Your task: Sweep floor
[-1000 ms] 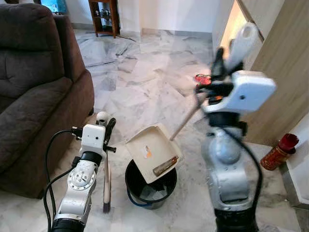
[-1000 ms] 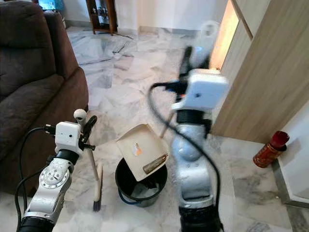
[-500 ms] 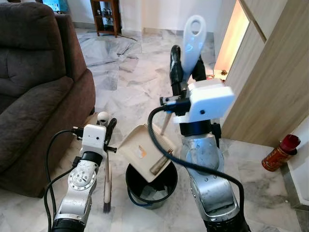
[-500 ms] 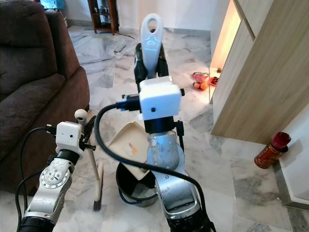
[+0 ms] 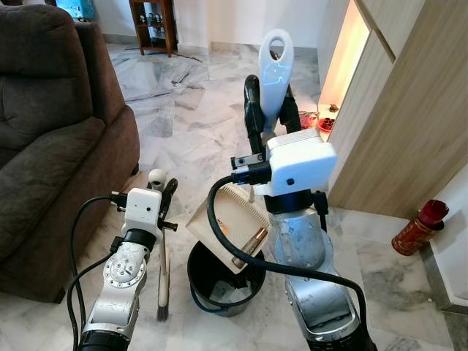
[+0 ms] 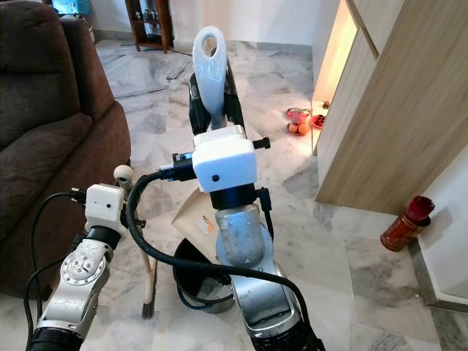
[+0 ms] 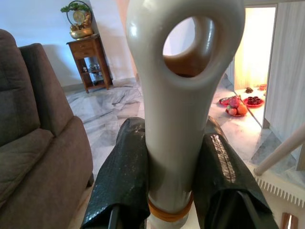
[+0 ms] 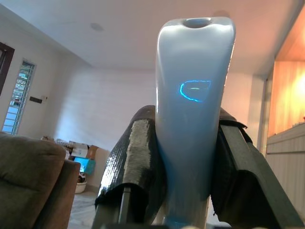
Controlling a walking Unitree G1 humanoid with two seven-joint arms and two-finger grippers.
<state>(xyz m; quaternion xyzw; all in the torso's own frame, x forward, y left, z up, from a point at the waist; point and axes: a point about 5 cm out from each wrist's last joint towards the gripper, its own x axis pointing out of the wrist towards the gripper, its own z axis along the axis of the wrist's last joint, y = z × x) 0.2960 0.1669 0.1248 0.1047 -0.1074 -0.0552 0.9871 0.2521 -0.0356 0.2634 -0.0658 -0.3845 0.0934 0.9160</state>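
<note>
Just left of the black bin (image 5: 223, 281), the left gripper (image 5: 162, 196) is holding the broom (image 5: 161, 274) upright, jaws clenched on its handle, bristles touching the floor. Over the bin, the right gripper (image 5: 270, 110) is tipping the dustpan (image 5: 232, 223), jaws clamped around its white handle. Sweeping looks mostly done; emptying is underway.

My head views are bright and sharp, lit evenly by daylight. A warm orange glow spills from the doorway (image 5: 349, 55) on my right onto the pale marble floor (image 5: 197, 110), which shows soft glare. The sofa (image 5: 51, 124) stays dark. In my wrist views the near handles (image 7: 183, 95) look blurred and oversized, and one (image 8: 193, 109) carries a blue reflection.
</note>
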